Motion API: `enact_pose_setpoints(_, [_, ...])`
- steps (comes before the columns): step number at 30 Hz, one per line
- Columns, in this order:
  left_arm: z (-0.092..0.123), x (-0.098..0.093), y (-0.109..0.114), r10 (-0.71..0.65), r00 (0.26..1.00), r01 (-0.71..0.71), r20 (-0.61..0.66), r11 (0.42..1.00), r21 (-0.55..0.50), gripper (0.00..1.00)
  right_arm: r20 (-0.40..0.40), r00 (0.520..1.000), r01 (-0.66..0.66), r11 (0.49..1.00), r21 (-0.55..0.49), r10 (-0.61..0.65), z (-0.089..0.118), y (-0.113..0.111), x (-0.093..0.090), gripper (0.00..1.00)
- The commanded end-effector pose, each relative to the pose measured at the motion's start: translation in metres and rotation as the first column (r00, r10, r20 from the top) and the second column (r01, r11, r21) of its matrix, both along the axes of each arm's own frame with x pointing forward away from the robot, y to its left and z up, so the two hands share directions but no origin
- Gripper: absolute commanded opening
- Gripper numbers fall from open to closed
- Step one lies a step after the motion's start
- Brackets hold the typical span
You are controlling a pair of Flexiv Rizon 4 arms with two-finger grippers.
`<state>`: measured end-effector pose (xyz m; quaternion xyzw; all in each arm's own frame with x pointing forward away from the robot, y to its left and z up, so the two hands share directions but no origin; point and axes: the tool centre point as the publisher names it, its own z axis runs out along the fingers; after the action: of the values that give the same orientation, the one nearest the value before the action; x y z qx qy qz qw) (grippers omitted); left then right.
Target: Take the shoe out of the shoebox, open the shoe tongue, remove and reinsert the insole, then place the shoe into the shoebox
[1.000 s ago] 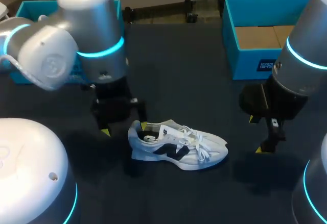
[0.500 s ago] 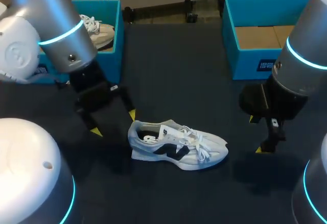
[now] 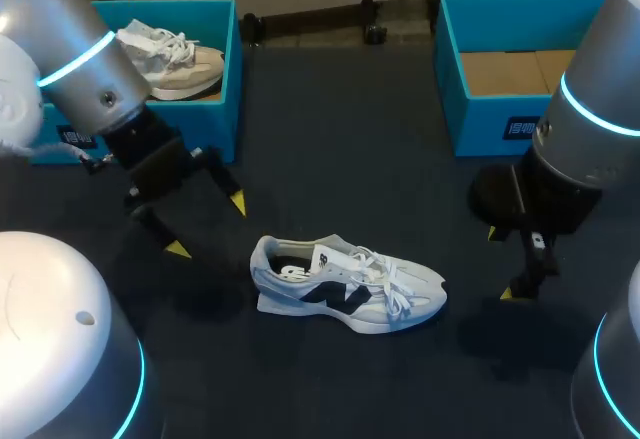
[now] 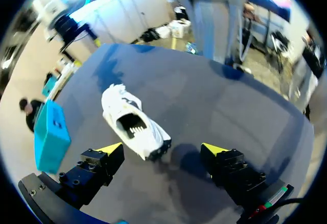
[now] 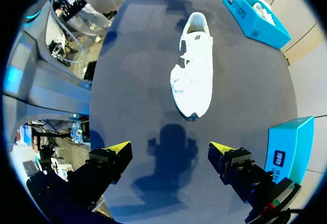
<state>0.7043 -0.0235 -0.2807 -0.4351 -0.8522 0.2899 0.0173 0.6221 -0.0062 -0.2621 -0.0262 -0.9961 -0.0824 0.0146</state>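
Observation:
A white and grey shoe (image 3: 345, 284) with a dark side mark lies on its sole on the dark table, toe to the right, laces loose. My left gripper (image 3: 207, 226) hangs open to the left of its heel, apart from it. In the left wrist view the shoe (image 4: 134, 127) lies ahead of the open gripper (image 4: 162, 150), heel nearest. My right gripper (image 3: 503, 263) stands open to the right of the toe, not touching. From the right wrist the shoe (image 5: 194, 71) lies ahead of the open gripper (image 5: 169, 147), toe nearest. The empty blue shoebox (image 3: 500, 124) stands at the back right.
A second blue box (image 3: 225, 79) at the back left holds another pale shoe (image 3: 170, 54). In the right wrist view that box (image 5: 255, 15) is beyond the shoe and the empty box (image 5: 288, 142) is beside my right gripper.
My left arm has drawn back from the shoe's heel toward the left, its gripper staying open. The shoe and the right arm have not moved.

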Motion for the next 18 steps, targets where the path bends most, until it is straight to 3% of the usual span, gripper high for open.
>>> enact_pose_setpoints(1, [-0.011, 0.011, 0.006, 0.172, 0.968, -0.184, -0.182, 0.981, -0.054, 1.00, 0.001, 1.000, 0.000, 1.000, 0.000, 0.000, -0.002, 0.000, 0.000, 1.00])
enact_pose_setpoints(9, [-0.028, 0.004, 0.015, 0.277, 0.921, -0.310, -0.275, 0.947, -0.087, 1.00, 0.001, 1.000, 0.000, 1.000, 0.000, 0.000, -0.002, 0.000, 0.000, 1.00])
enact_pose_setpoints(14, [-0.041, -0.002, 0.026, 0.385, 0.860, -0.450, -0.335, 0.881, -0.144, 1.00, 0.001, 1.000, 0.000, 1.000, 0.000, 0.000, -0.002, 0.000, 0.000, 1.00])
enact_pose_setpoints(18, [-0.048, -0.006, 0.030, 0.431, 0.830, -0.497, -0.354, 0.859, -0.120, 1.00, 0.001, 1.000, 0.000, 1.000, 0.000, 0.000, -0.002, 0.000, 0.000, 1.00])
